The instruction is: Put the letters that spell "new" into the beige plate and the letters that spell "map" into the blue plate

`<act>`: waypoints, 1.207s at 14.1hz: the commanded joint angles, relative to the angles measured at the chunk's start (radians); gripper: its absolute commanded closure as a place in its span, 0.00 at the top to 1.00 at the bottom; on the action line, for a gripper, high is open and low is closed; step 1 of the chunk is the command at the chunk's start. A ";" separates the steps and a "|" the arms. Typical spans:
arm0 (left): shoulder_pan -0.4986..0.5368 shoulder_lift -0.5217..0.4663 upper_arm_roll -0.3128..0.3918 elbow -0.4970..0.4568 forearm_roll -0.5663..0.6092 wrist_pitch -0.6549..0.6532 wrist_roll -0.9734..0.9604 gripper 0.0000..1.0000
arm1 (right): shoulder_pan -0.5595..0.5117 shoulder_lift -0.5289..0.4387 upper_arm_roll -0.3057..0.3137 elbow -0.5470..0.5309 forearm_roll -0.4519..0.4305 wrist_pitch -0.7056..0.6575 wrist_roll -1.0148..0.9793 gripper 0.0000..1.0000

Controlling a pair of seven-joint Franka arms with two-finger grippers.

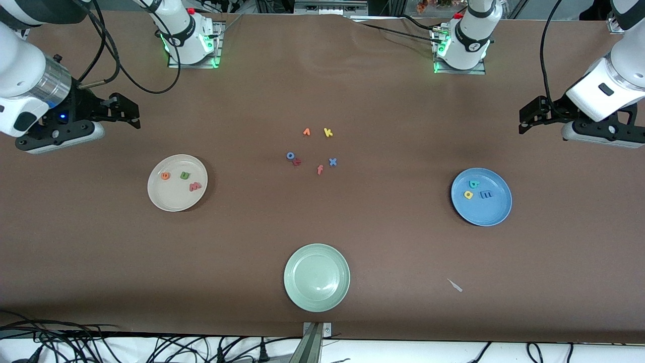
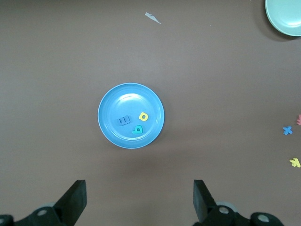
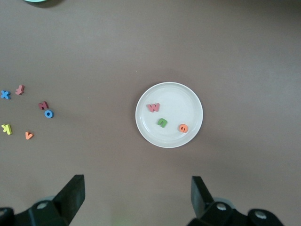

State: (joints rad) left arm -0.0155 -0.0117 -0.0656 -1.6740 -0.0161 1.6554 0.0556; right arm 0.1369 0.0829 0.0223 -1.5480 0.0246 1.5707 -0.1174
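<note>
Sorting is finished: the beige plate [image 1: 174, 201] toward the right arm's end holds the green n [image 1: 185, 175], orange e [image 1: 165, 176] and pink-red w [image 1: 195, 186], while the blue plate [image 1: 491, 214] toward the left arm's end holds the blue m [image 1: 486, 194], teal a [image 1: 473, 184] and yellow p [image 1: 468, 194]. Both plates sit well in from the table edges with bare cloth all round. The left gripper [image 1: 526, 121] and right gripper [image 1: 132, 112] hang wide open and empty, each over the table near its own plate.
</note>
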 commanded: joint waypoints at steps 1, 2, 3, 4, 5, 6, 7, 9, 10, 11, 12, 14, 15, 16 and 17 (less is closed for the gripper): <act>-0.006 -0.008 0.006 0.002 -0.008 -0.013 0.017 1.00 | -0.040 -0.022 0.030 -0.007 0.005 -0.004 -0.015 1.00; -0.006 -0.008 0.006 0.002 -0.008 -0.013 0.017 1.00 | -0.040 -0.022 0.030 -0.003 0.005 -0.012 -0.015 1.00; -0.006 -0.008 0.007 0.002 -0.010 -0.013 0.018 1.00 | -0.040 -0.022 0.028 -0.003 0.003 -0.011 -0.015 1.00; -0.004 -0.008 0.007 0.002 -0.010 -0.013 0.020 1.00 | -0.040 -0.023 0.028 -0.001 0.003 -0.012 -0.015 1.00; -0.004 -0.008 0.007 0.002 -0.010 -0.013 0.020 1.00 | -0.040 -0.025 0.028 -0.001 0.003 -0.014 -0.015 1.00; -0.004 -0.008 0.009 0.002 -0.010 -0.013 0.020 1.00 | -0.037 -0.026 0.028 -0.001 0.003 -0.012 -0.012 1.00; -0.004 -0.008 0.007 0.002 -0.010 -0.013 0.020 1.00 | -0.037 -0.026 0.028 0.000 0.000 -0.009 -0.005 1.00; -0.004 -0.008 0.007 0.002 -0.010 -0.013 0.020 1.00 | -0.040 -0.026 0.021 0.000 -0.006 -0.008 0.001 1.00; -0.004 -0.008 0.007 0.002 -0.010 -0.013 0.020 1.00 | -0.037 -0.026 0.018 0.002 -0.008 -0.005 0.008 1.00; -0.004 -0.008 0.007 0.000 -0.010 -0.013 0.020 1.00 | -0.036 -0.026 0.021 0.006 -0.012 -0.008 0.031 1.00; -0.004 -0.008 0.007 0.000 -0.010 -0.013 0.020 1.00 | -0.036 -0.026 0.021 0.015 -0.015 -0.006 0.041 1.00; -0.004 -0.008 0.007 0.000 -0.010 -0.014 0.020 1.00 | -0.040 -0.020 0.016 0.019 -0.009 -0.004 0.042 1.00; -0.004 -0.008 0.007 0.000 -0.010 -0.014 0.020 1.00 | -0.040 -0.020 0.016 0.019 -0.012 -0.004 0.038 1.00; -0.003 -0.008 0.009 0.000 -0.010 -0.014 0.020 1.00 | -0.040 -0.020 0.013 0.019 -0.012 -0.004 0.036 1.00; -0.003 -0.008 0.009 0.000 -0.010 -0.014 0.020 1.00 | -0.040 -0.020 0.013 0.019 -0.015 -0.003 0.035 1.00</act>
State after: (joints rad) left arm -0.0155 -0.0117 -0.0646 -1.6740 -0.0161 1.6553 0.0556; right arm 0.1057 0.0687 0.0298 -1.5406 0.0201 1.5707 -0.0896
